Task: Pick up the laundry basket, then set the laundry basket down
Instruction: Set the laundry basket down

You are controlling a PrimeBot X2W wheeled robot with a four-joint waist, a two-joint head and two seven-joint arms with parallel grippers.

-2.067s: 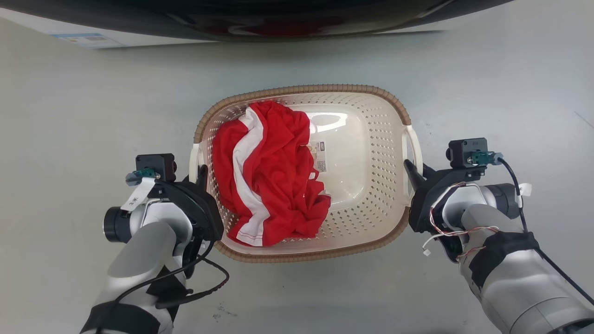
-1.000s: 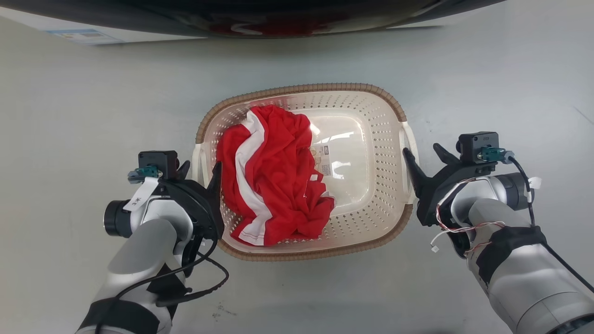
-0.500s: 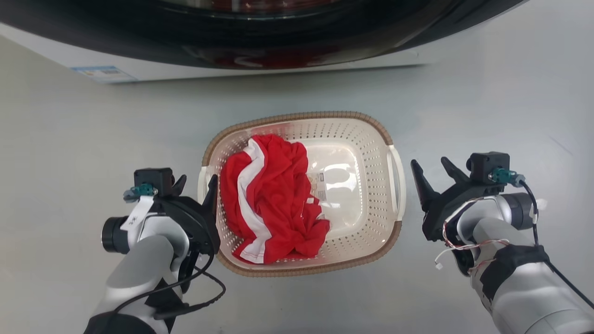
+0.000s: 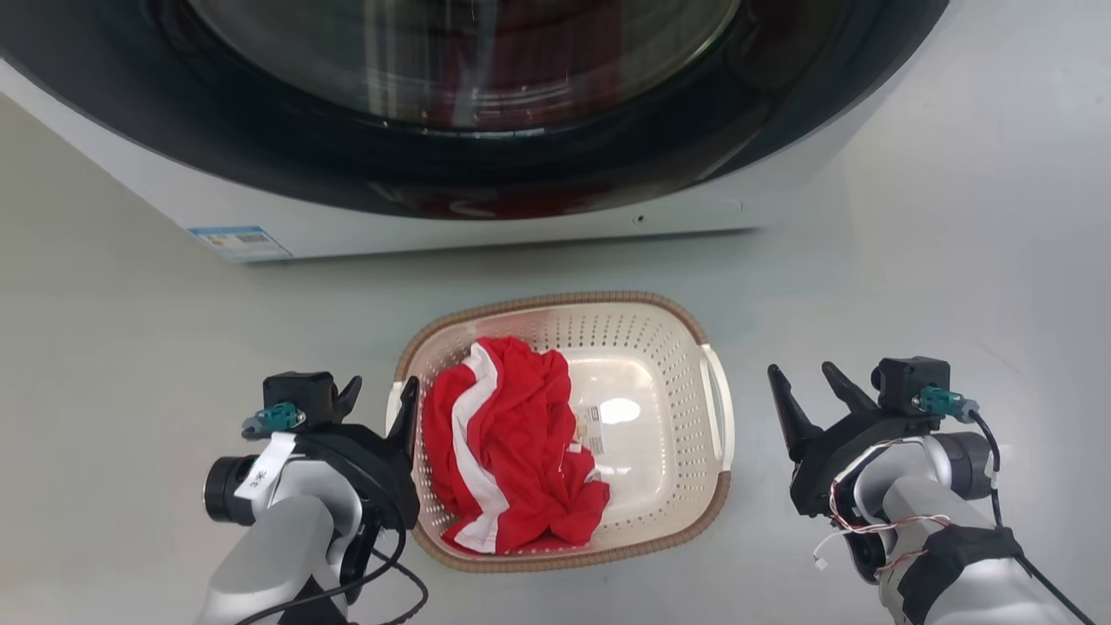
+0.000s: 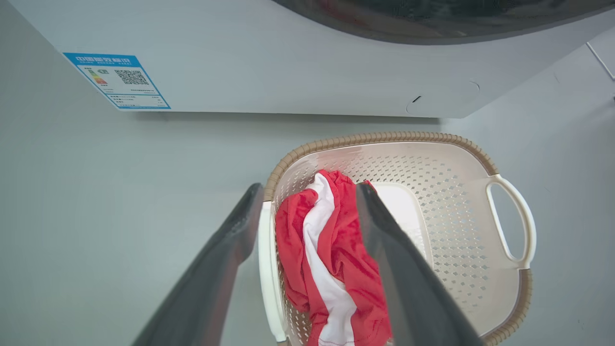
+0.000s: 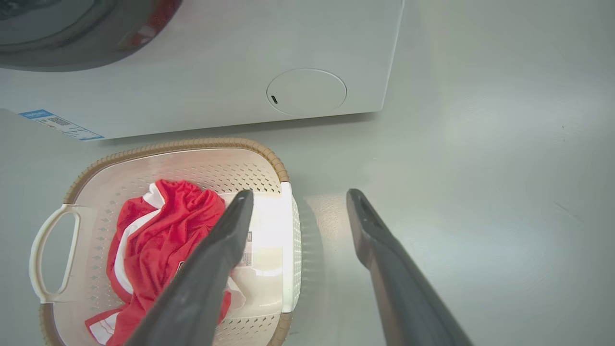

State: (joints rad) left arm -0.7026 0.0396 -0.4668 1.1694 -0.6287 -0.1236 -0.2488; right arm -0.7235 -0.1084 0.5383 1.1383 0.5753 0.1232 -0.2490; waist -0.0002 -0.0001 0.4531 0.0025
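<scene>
The only writing I can find is on three labels. A blue-bordered sticker on the white washing machine carries a QR code and a coloured rating chart, with a header line too small for me to read. A small label lies on the floor of the laundry basket, its print illegible. A white tag on my left wrist bears handwritten marks I cannot make out.

The basket is cream plastic, rounded-rectangular, its walls pierced with rows of small holes, under a brown woven-look rim, with smooth white loop handles at the two ends. It sits upright on the smooth pale grey floor just in front of the machine's dark round glass door. Its long axis runs left to right across my head view, handle to handle. A crumpled red garment with a white stripe fills its left half.

My left gripper is spread, straddling the left handle: one finger outside, the other inside above the cloth. I cannot tell whether either touches. My right gripper is also spread and empty, near the right handle but apart from it.
</scene>
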